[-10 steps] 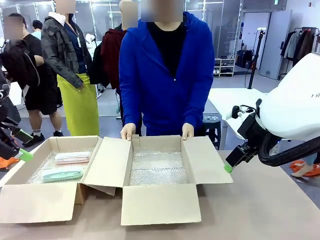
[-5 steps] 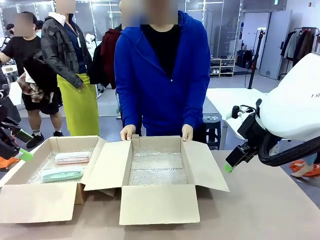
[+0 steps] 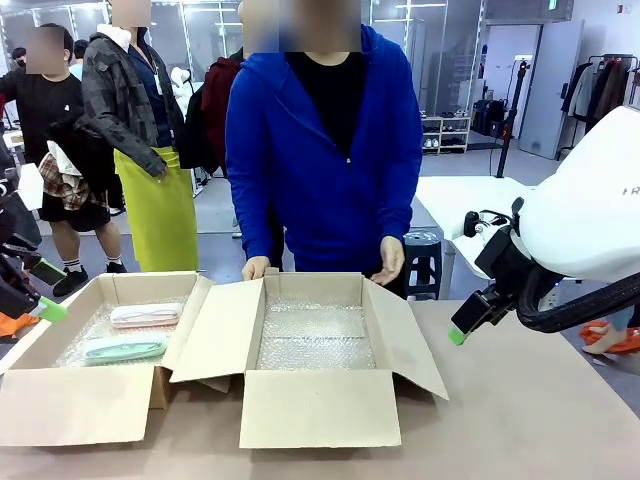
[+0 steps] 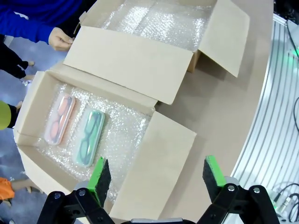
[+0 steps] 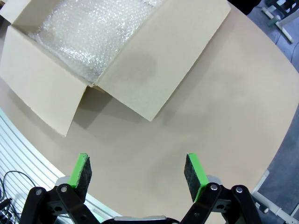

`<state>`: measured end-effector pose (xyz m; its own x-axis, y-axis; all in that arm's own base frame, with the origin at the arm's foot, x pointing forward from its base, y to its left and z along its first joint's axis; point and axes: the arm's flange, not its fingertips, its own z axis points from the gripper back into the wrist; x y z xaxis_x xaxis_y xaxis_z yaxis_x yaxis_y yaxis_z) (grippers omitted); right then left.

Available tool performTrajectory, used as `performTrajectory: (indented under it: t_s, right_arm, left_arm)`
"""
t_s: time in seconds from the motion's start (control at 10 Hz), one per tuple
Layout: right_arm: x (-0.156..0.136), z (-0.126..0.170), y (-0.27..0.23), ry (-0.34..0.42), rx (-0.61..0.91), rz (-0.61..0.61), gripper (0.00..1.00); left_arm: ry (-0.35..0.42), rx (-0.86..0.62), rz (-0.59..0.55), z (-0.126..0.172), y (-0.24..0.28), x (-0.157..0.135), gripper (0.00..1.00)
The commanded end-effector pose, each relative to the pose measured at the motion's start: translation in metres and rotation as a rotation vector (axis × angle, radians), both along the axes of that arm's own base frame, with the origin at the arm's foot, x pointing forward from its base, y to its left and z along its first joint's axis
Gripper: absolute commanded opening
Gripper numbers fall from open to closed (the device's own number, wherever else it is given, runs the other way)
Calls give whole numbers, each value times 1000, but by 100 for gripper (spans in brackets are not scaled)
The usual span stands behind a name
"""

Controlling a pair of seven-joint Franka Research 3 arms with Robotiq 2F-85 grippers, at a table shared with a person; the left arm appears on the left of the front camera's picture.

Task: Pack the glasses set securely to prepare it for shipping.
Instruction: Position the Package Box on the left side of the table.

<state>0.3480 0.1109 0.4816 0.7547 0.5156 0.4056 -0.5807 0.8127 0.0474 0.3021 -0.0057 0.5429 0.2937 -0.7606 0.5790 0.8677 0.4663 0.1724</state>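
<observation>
A pale pink glasses case (image 3: 145, 315) and a mint green glasses case (image 3: 125, 348) lie side by side on bubble wrap in the left cardboard box (image 3: 70, 405). My left wrist view looks down on the pink case (image 4: 60, 120) and the mint case (image 4: 89, 136). My left gripper (image 3: 50, 291) hovers open at that box's left edge, holding nothing (image 4: 156, 179). At the right, my right gripper (image 3: 458, 332) hangs open above bare table, beside the second box's right flap (image 5: 159, 60), with nothing between its fingers (image 5: 138, 170).
A second open box (image 3: 315, 408), lined with bubble wrap, stands mid-table. A person in blue stands behind it, one hand (image 3: 255, 267) on its back edge, the other hand (image 3: 388, 262) raised just above. Bare brown table (image 3: 540, 410) lies to the right.
The person has lifted one hand off the middle box's back edge, and the box's right flap has sagged slightly. Both arms stay still.
</observation>
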Motion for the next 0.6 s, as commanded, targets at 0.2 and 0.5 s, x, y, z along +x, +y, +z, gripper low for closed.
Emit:
performTrajectory:
  t_s: [0.2,0.5]
  right_arm:
    - [-4,0,3,7,-7,-24,100]
    - [-4,0,3,7,-7,-24,100]
  left_arm:
    - [-10,10,25,-1,-2,-4,100]
    - [-10,10,25,-1,-2,-4,100]
